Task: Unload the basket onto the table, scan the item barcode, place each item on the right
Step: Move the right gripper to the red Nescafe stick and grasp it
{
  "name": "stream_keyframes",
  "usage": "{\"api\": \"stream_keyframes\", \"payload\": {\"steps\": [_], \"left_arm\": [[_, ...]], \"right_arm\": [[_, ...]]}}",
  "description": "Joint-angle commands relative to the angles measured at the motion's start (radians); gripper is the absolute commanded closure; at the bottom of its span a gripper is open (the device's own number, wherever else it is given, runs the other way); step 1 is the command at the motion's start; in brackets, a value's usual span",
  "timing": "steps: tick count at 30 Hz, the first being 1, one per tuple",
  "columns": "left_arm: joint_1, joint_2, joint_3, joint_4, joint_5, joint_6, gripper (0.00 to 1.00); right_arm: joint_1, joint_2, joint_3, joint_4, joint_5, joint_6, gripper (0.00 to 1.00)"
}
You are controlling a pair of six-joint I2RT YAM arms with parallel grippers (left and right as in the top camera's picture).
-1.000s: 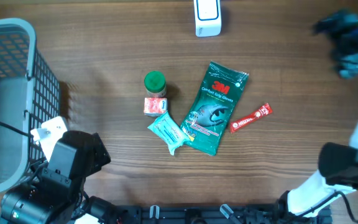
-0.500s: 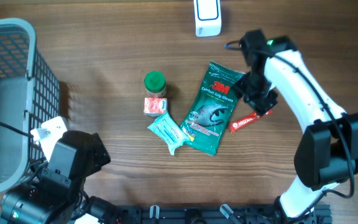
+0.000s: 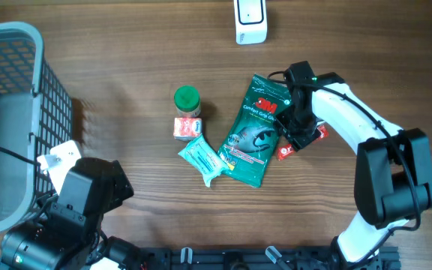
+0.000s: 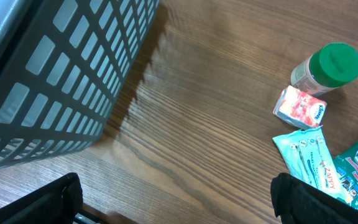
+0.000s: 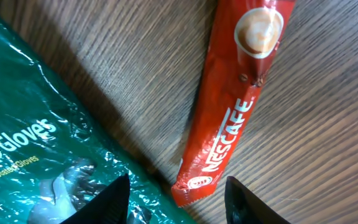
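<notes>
A red Nescafé stick (image 5: 235,106) lies on the wooden table just right of the green 3M gloves bag (image 5: 36,143). My right gripper (image 5: 178,186) hangs low over the stick's lower end, one finger over the bag's edge and one on bare wood. The jaws stand apart, a gap on each side of the stick. From overhead the right gripper (image 3: 295,139) covers the middle of the stick (image 3: 285,151). No barcode shows. A white scanner (image 3: 250,20) stands at the far edge. My left gripper (image 4: 179,208) is open over bare wood.
A green-lidded bottle (image 3: 187,100), a small red-and-white packet (image 3: 187,128) and a teal tissue pack (image 3: 203,159) lie left of the gloves bag (image 3: 257,127). A grey mesh basket (image 3: 21,30) fills the left side.
The right arm swung in from the far right and came down over the red stick, its jaws narrowing. The left arm and the items stayed put.
</notes>
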Motion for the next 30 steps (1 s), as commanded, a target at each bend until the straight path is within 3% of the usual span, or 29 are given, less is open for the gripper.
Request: {"api": "stream_keyframes", "payload": {"steps": [1,10,15,17,21,28,30], "left_arm": [[0.006,-0.005,-0.001,0.0,0.001,-0.014,0.0],[0.006,-0.005,-0.001,0.0,0.001,-0.014,0.0],[0.006,-0.005,-0.001,0.0,0.001,-0.014,0.0],[0.006,-0.005,-0.001,0.0,0.001,-0.014,0.0],[0.006,-0.005,-0.001,0.0,0.001,-0.014,0.0],[0.006,-0.005,-0.001,-0.001,0.001,-0.014,0.0],[0.006,-0.005,-0.001,0.0,0.001,-0.014,0.0]], "right_arm": [[0.006,0.035,-0.014,-0.014,0.026,0.017,0.52],[0.006,0.103,-0.065,0.035,0.063,0.027,0.53],[0.006,0.145,-0.067,0.042,0.062,0.023,0.75],[0.006,0.148,-0.067,0.043,0.061,-0.006,0.76],[0.006,0.147,-0.067,0.029,0.057,-0.078,0.89],[0.006,0.147,-0.067,-0.006,0.054,-0.081,0.88],[0.006,0.148,-0.067,-0.005,0.054,-0.08,0.83]]}}
